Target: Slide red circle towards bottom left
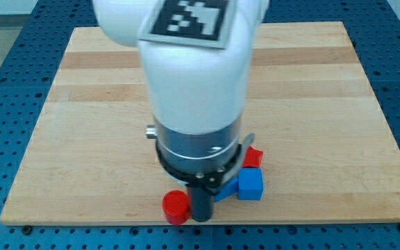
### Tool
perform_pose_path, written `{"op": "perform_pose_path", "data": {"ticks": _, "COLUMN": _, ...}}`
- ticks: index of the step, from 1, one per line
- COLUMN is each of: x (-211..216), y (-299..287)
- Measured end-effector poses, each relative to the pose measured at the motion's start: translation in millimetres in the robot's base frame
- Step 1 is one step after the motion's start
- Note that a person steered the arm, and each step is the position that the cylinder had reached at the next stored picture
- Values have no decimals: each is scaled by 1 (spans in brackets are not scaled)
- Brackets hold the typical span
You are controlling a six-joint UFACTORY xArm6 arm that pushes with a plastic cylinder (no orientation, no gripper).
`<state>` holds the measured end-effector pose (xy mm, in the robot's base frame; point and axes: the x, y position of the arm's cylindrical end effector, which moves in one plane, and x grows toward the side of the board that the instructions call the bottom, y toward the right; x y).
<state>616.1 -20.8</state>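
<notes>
Red circle (176,206) beside my tip (201,218), blue blocks (250,185) half-hidden

A pale wooden board (311,104) is filling most of the frame, its planks showing as lighter and darker bands running left to right. It is lying on a blue perforated table (5,83), which is showing along the left, right and bottom edges. Soft, even light is falling across the wood, leaving no hard shadows.
</notes>
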Motion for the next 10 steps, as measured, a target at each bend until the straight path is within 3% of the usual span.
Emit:
{"op": "perform_pose_path", "data": {"ticks": 3, "x": -50, "y": -5}}
{"op": "perform_pose_path", "data": {"ticks": 5, "x": -38, "y": -4}}
{"op": "perform_pose_path", "data": {"ticks": 7, "x": 3, "y": -4}}
{"op": "perform_pose_path", "data": {"ticks": 10, "x": -3, "y": -57}}
